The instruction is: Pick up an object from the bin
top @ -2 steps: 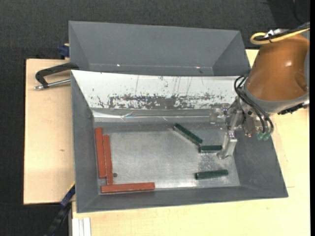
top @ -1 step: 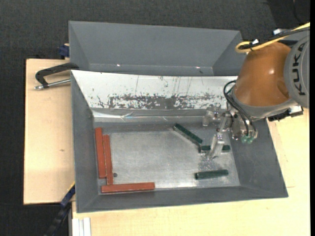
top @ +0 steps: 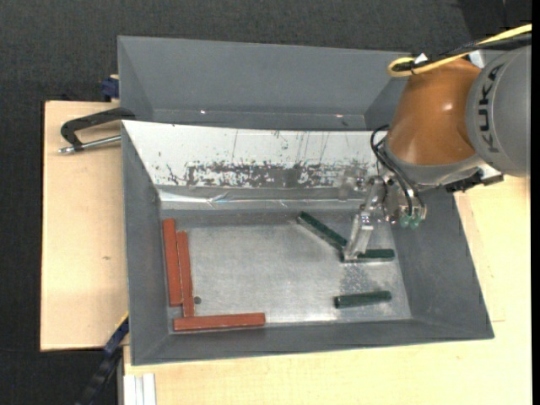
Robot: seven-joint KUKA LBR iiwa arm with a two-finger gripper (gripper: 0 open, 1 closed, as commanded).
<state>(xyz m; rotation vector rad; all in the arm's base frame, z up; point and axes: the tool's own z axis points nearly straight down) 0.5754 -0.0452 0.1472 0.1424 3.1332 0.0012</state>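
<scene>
Reaching in from the right over the bin's [top: 253, 74] far right corner, the claw [top: 354, 251] hangs down and slightly leftward from the wrist, its tip low over the right part of the bin floor. Whether it is wide, narrow or gripping something cannot be told from this angle. Above it sits the wrist's rounded orange cover [top: 430, 116], and behind that the thick grey arm link [top: 510, 108] runs out past the bin's right wall, with thin cables looping beneath the cover. Three dark green sticks lie on the floor near the claw. A slanted green stick [top: 319, 228] runs from the upper left down to the claw's tip, where its lower end meets or slips behind it. A short green stick [top: 380, 255] lies level just to the right of the tip, so close that contact cannot be ruled out. A lower green stick [top: 363, 298] lies apart, nearer the front wall. Well away, on the left side, there are three red-brown bars: two upright bars [top: 172, 260] lie side by side along the left wall, touching each other, and one flat bar [top: 219, 320] lies along the front wall below them. One small dark speck [top: 197, 301] sits beside the upright pair.
</scene>
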